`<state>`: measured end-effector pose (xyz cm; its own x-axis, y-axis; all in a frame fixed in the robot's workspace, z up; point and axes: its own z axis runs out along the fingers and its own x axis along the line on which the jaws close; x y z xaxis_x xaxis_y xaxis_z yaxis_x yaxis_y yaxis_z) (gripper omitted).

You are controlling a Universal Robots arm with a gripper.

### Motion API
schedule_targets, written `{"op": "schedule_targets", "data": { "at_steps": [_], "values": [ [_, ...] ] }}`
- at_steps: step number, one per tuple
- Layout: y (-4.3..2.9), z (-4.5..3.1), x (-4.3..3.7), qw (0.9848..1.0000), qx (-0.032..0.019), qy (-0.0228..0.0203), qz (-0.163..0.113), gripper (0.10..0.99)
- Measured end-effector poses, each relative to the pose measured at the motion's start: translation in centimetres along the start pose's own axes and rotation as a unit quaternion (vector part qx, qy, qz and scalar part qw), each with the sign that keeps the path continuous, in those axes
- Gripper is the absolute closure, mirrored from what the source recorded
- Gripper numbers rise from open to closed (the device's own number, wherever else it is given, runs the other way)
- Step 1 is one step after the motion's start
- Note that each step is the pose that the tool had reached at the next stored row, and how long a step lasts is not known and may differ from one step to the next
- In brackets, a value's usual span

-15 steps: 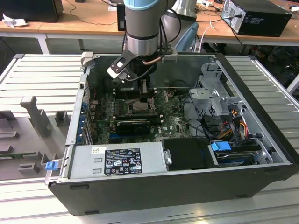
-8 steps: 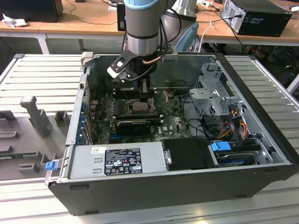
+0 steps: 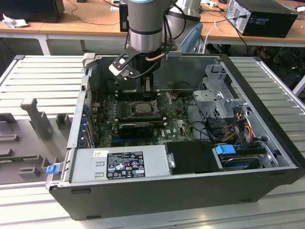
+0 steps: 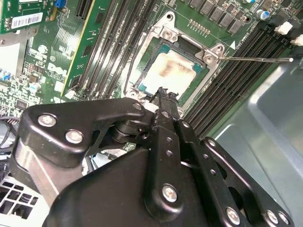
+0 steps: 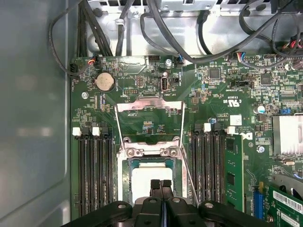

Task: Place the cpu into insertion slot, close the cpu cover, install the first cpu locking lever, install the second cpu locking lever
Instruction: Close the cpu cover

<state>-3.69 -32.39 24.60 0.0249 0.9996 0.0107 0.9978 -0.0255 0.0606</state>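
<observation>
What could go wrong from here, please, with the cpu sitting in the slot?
1. The shut gripper hangs close over the cpu in the slot; a downward push might load or tilt the chip on the pins.
2. The cover stands open and a loose lever juts out sideways; the gripper could snag either while working there.

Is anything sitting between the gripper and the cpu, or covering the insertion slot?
Nothing visible does. The gripper sits close over the cpu, which lies in the insertion slot. The cpu cover is swung open off the slot, and a locking lever sticks out to the side.
</observation>
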Motion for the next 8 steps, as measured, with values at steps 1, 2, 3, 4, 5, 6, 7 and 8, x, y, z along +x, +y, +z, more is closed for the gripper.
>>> {"op": "schedule_targets", "data": {
  "at_steps": [1,2,3,4,5,6,7,8],
  "values": [
    [0.01,-0.03,0.00,1.0000,0.0000,0.0001,0.000,0.980],
    [0.02,-0.04,0.00,1.0000,-0.0001,0.0002,0.000,0.980],
    [0.02,-0.07,0.00,1.0000,-0.0001,0.0001,0.000,0.980],
    [0.02,-0.09,0.00,1.0000,0.0000,0.0001,0.000,0.980],
    [0.02,-0.15,0.00,1.0000,0.0001,-0.0001,0.000,0.980],
    [0.03,-0.25,0.00,1.0000,0.0000,0.0000,0.000,0.980],
    [0.04,-0.34,0.01,1.0000,0.0000,0.0000,0.000,0.980],
    [0.04,-0.44,0.01,1.0000,0.0000,0.0000,0.000,0.980]
  ]
}}
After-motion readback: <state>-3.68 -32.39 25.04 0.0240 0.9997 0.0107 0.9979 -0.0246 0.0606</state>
